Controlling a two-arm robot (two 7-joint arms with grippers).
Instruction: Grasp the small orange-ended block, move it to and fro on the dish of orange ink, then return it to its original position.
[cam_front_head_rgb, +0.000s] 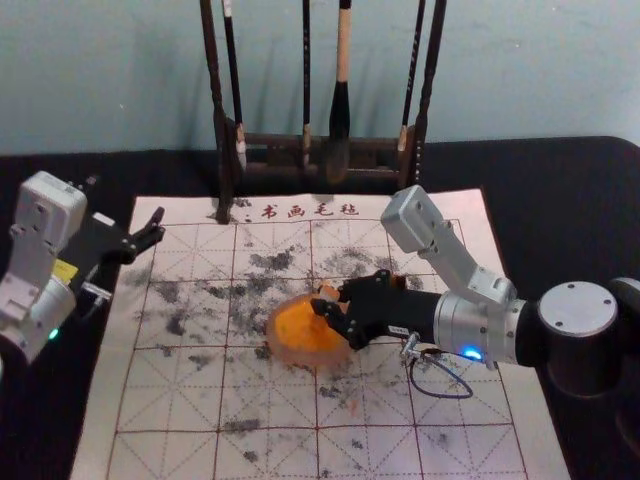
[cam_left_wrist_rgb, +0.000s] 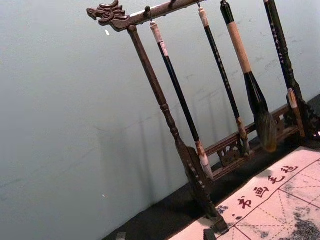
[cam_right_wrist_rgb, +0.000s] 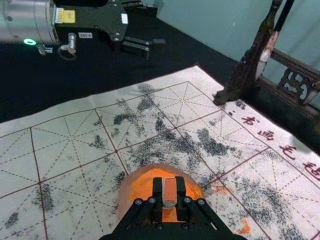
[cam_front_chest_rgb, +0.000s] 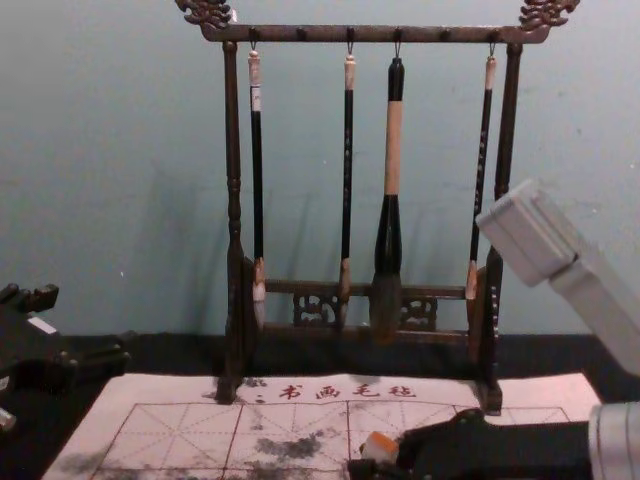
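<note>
The black tabletop is spreading wide around the mat, with dark room beyond both side edges. The pale mat is lying on it, looking like felt, with red grid lines and many grey ink marks. Its far edge is running under the feet of the dark carved wood rack, which is standing upright. Between the rack and the dish, a stretch of stained mat is leaving some space.

The right claw is reaching in across the mat's right side, and it is clamping the block between its fingers, above the dish. The left claw is waiting near the far left corner of the mat, its fingers standing apart, well away from the dish.

Four brushes are hanging from the rack's bar; the thick brush is showing a smooth wooden middle and a dark flared lower part. The round dish is sitting near the mat's middle, its pale rim surrounding orange ink. The small block is showing a flat orange face and a pale side; whether it is touching the ink, one cannot tell.
</note>
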